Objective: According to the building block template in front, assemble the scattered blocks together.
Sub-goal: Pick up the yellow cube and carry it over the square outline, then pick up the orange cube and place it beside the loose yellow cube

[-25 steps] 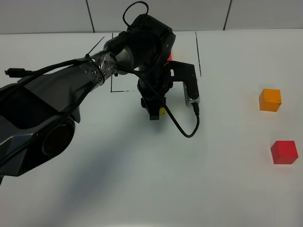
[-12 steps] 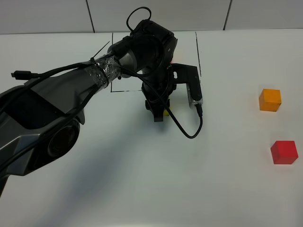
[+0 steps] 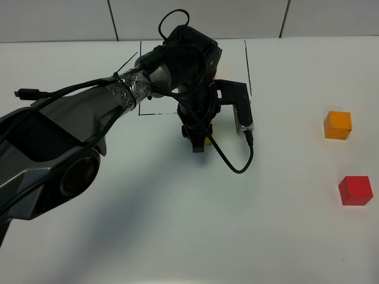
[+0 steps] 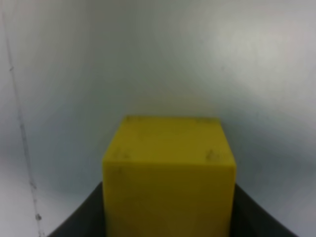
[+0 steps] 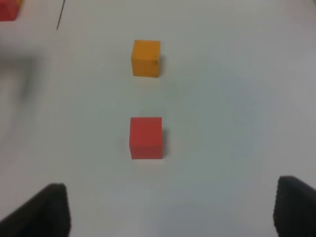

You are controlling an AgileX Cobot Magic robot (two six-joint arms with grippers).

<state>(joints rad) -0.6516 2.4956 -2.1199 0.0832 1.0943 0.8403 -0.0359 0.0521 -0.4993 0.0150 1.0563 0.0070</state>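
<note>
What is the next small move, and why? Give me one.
Probably set the yellow block down just in front of the template outline and release it. The left jaws are shut on it there, while the orange block and red block lie apart on the right, ungripped.

Apart from the actual job stuff, there's just a plain white matte surface (image 3: 177,248) with a soft grey shadow (image 3: 142,195) spread over its left half. Along the far edge runs a pale grey wall (image 3: 201,18), split by two thin dark seams (image 3: 112,18).
</note>
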